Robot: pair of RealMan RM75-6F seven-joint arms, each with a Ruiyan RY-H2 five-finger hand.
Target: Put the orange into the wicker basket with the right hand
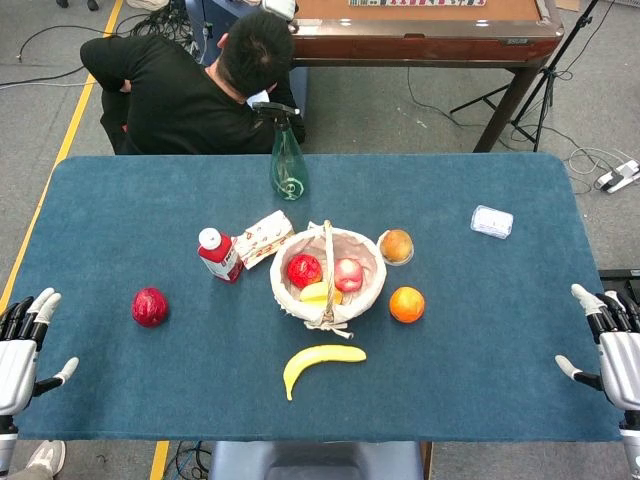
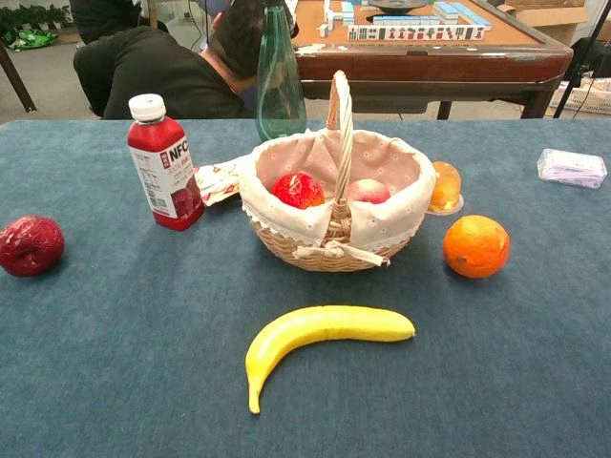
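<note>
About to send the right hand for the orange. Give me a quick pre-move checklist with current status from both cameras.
1. Right hand free: ok, fingers spread, holding nothing, at the table's right edge.
2. Orange reachable: ok, it sits on the cloth just right of the wicker basket, with nothing on top of it.
3. Path from right hand to orange: ok, only bare cloth lies between them.
4. Room in the basket: ok, fruit lies inside but the lining still shows.
5. Basket handle: not ok, it stands upright across the middle, so drop to one side.
6. Left hand out of the way: ok, at the far left edge.
</note>
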